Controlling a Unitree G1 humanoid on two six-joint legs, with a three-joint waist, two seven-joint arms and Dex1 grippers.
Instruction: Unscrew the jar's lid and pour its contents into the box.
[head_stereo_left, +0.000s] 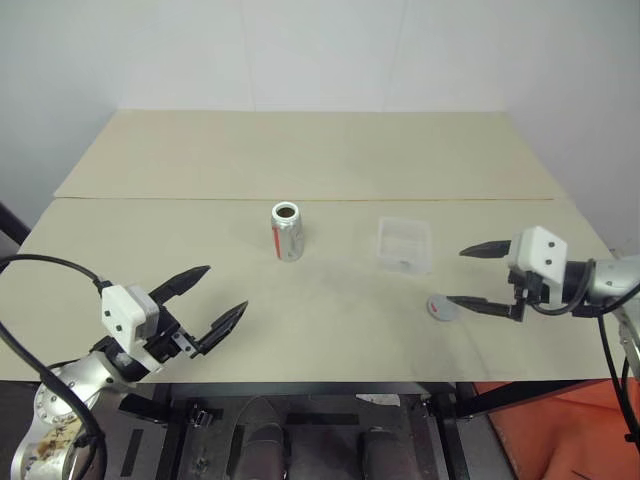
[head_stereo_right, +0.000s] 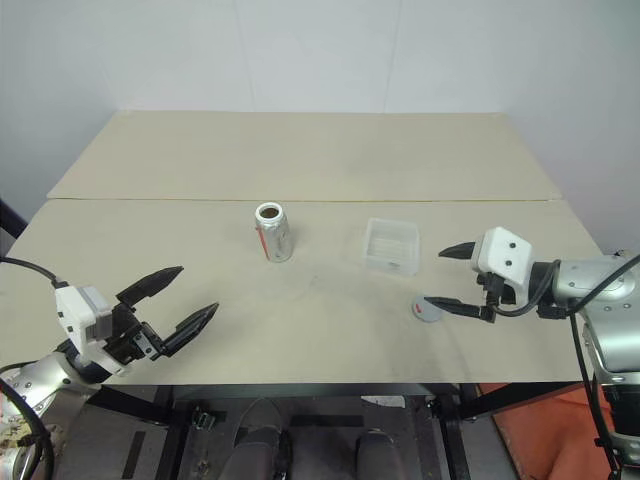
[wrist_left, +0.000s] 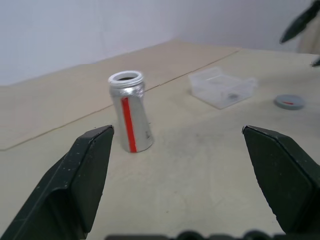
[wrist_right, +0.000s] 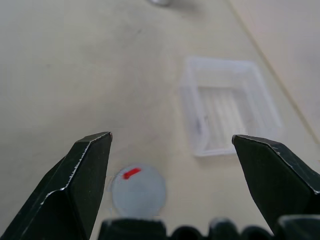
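The jar (head_stereo_left: 287, 232) stands upright mid-table with its mouth uncovered, silvery with a red stripe (wrist_left: 129, 115). Right of it lies the clear box (head_stereo_left: 404, 244). The gray lid (head_stereo_left: 442, 308) with a red mark rests flat on the table in front of the box (wrist_right: 227, 112). My right gripper (head_stereo_left: 472, 276) hovers open just right of the lid (wrist_right: 138, 190), holding nothing. My left gripper (head_stereo_left: 218, 298) is open and empty near the table's front left, well away from the jar.
A seam (head_stereo_left: 300, 199) runs across the tan table behind the jar. The table's front edge (head_stereo_left: 330, 381) lies just below both grippers. A white wall (head_stereo_left: 300, 50) rises behind the table.
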